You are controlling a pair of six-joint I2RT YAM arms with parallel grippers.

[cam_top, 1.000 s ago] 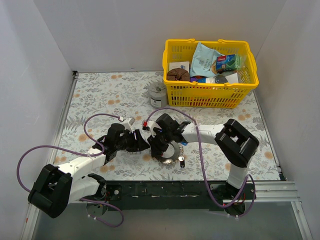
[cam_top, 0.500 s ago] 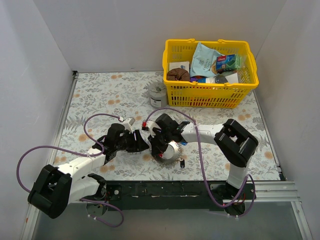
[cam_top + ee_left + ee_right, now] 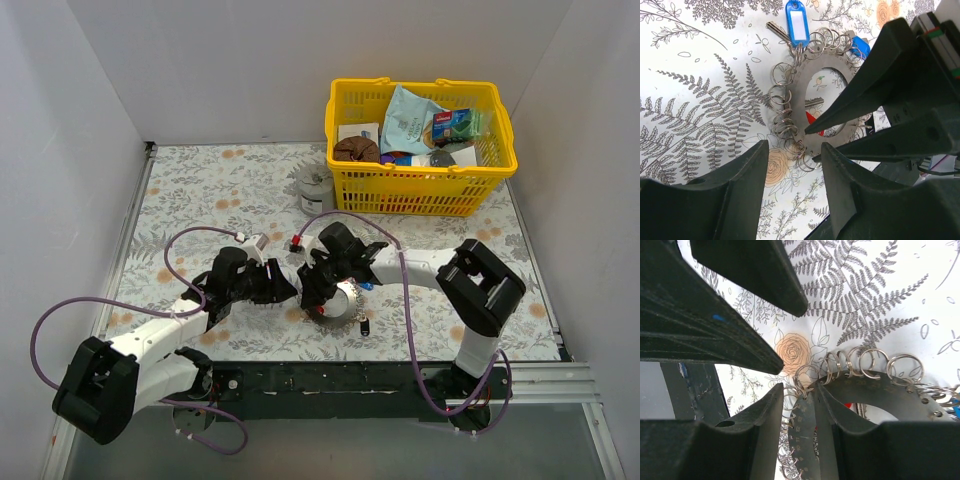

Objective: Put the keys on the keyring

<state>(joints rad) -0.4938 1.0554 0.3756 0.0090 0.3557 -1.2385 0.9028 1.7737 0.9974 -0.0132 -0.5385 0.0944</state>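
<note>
Since last frame, right elbow swung outward; flat silvery metal keyring barely shifted on floral desk. My right fingers parted astride its rim, left fingers released alongside. Risk, I judge: thin rim slips when clenched.

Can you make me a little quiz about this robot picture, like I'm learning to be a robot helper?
1. True or false: the basket is red.
2. What stands next to the basket? A. a cup B. a shoe C. a ball
3. Fill in: the tag at the edge of the keyring is ___.

Key: 1 false, it is yellow. 2 A. 3 blue.
</note>
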